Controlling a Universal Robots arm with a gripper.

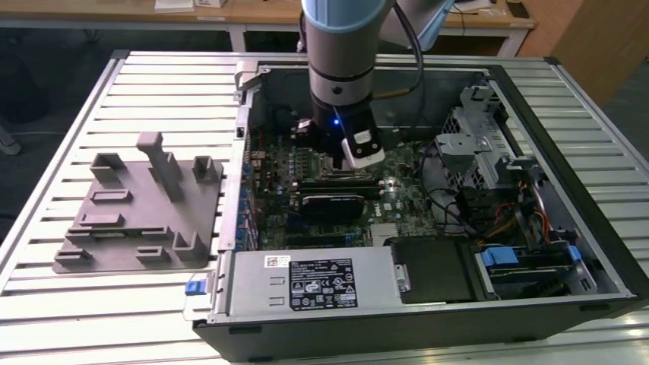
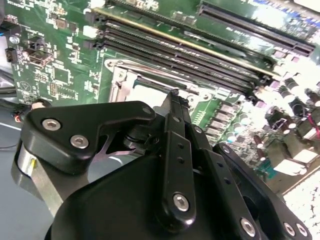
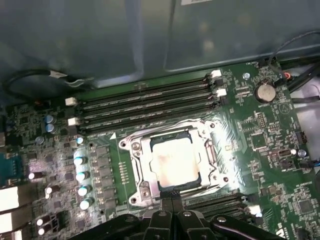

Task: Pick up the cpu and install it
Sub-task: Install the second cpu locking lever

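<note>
The cpu, a small square chip with a silvery-white top, lies flat inside the metal-framed socket on the green motherboard. My gripper hangs close over the socket's edge with its two fingertips pressed together and nothing between them. In the second wrist view the gripper points down at the socket frame, and part of the cpu shows beside it. In the exterior view the arm reaches down into the open computer case over the middle of the board.
Memory slots run alongside the socket. The case walls enclose the board, with a power supply at the front, a drive cage and cables at the exterior view's right. A grey tray with upright blocks lies outside on the slatted table.
</note>
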